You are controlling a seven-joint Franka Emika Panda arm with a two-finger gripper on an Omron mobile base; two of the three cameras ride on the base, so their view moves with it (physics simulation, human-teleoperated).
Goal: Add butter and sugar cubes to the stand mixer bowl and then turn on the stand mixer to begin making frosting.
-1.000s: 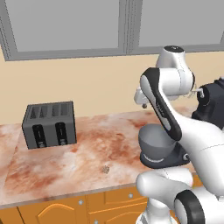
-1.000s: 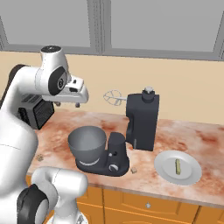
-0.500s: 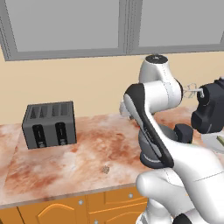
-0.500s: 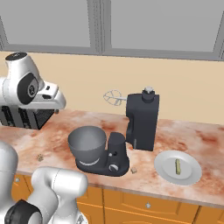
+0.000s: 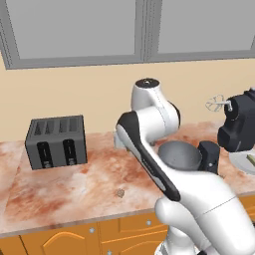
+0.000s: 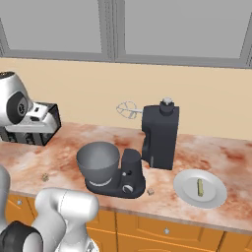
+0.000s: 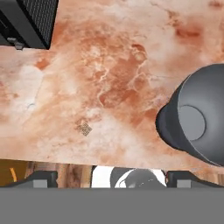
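Observation:
My gripper [image 7: 112,180] hangs open above the counter, its fingertips [image 7: 41,179] wide apart with nothing between them. Below it, slightly left in the hand view, lies a sugar cube [image 7: 85,128] [image 5: 120,192] [image 6: 45,176]. A second sugar cube [image 6: 151,191] lies by the mixer's base. The grey stand mixer bowl [image 7: 197,120] [image 6: 98,160] [image 5: 179,155] sits on the base of the dark stand mixer [image 6: 160,135] [image 5: 239,124], whose head is tilted back with the whisk [image 6: 128,109] raised. The butter [image 6: 200,187] rests on a white plate [image 6: 187,194].
A dark four-slot toaster [image 5: 55,142] [image 7: 26,22] stands at the back left of the marbled counter [image 5: 89,184]. The mixer's knob [image 6: 128,188] faces the front edge. My own arm hides part of the toaster in the right base view.
The arm has swung left, away from the mixer and over the counter near the toaster, and the hand has dropped lower. The jaws stayed open.

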